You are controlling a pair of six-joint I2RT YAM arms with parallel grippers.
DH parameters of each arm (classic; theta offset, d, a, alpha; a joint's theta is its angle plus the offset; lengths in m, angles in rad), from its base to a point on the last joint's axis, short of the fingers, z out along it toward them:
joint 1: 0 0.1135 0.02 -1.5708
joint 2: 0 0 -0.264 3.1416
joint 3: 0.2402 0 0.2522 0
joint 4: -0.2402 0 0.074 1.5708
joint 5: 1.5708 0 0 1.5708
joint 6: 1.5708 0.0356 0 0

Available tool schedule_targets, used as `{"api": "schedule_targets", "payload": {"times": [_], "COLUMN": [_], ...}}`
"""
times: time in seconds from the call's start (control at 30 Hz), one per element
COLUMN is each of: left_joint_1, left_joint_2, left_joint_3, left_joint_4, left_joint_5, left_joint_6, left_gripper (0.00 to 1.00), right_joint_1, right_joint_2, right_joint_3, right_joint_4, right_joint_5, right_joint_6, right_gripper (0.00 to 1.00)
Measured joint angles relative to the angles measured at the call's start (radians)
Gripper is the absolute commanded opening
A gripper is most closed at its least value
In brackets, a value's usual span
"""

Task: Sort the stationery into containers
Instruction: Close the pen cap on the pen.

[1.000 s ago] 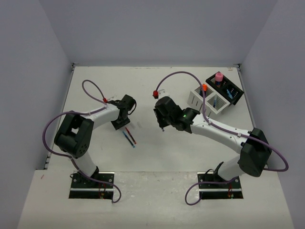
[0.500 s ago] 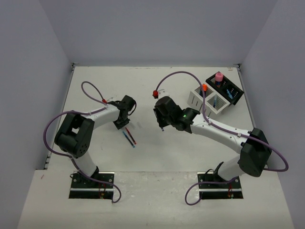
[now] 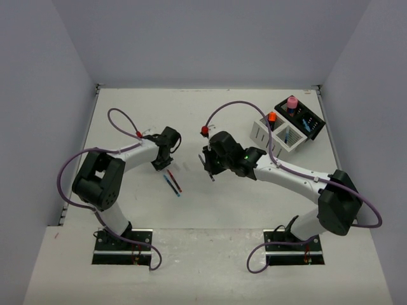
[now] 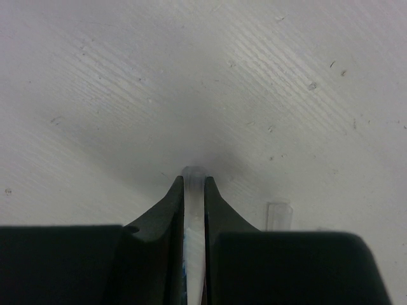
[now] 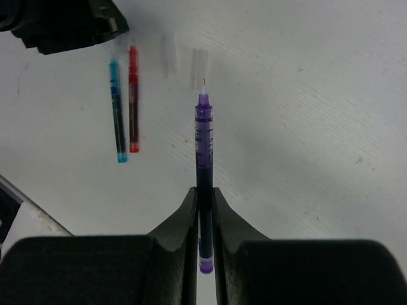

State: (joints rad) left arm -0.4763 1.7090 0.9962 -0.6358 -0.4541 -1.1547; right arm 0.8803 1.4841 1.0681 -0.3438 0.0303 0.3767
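Note:
My right gripper [image 5: 205, 194] is shut on a purple pen [image 5: 203, 136] and holds it above the table, its bare tip pointing away; from above this gripper [image 3: 210, 169] hangs mid-table. A blue pen [image 5: 117, 108] and a red pen [image 5: 133, 101] lie side by side on the table [image 3: 127, 114]. My left gripper [image 4: 194, 184] sits at their far ends, its jaws closed on a clear pen cap. The white container [image 3: 275, 135] and the black container [image 3: 300, 116], with a pink cylinder [image 3: 292, 101] in it, stand far right.
Two loose clear pen caps [image 5: 169, 54] [image 5: 200, 67] lie beside the pens, right of the left gripper; one cap [image 4: 278, 216] shows in the left wrist view. Walls enclose the table on three sides.
The left jaws have closed in on the clear cap at the pens' far ends. The right gripper has shifted slightly left and nearer with the purple pen. The pens on the table have not moved.

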Motion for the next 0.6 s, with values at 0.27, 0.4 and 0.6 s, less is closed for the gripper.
{"api": "schedule_targets", "payload": {"times": [0.27,0.4,0.6], "left_joint_1": [0.004,0.005,0.004], "left_joint_2": [-0.217,-0.372,-0.723], "left_joint_3": [-0.014,-0.023,-0.128], "left_joint_4": [-0.008,0.006,0.126], "left_joint_5": [-0.018,-0.004,0.132], "left_joint_6": [0.058,0.133,0.268], "left_gripper": [0.0,0.0,0.0], "right_joint_1": [-0.002,0.004,0.12], "right_joint_2": [-0.031,-0.082,-0.174], "right_joint_3": [-0.052,-0.12,-0.256], "right_joint_4": [0.114,0.236,0.455], "right_joint_5": [-0.157,-0.246,-0.256], "right_joint_6": [-0.001,0.037,0.152], "right_gripper": [0.0,0.0,0.0]}}
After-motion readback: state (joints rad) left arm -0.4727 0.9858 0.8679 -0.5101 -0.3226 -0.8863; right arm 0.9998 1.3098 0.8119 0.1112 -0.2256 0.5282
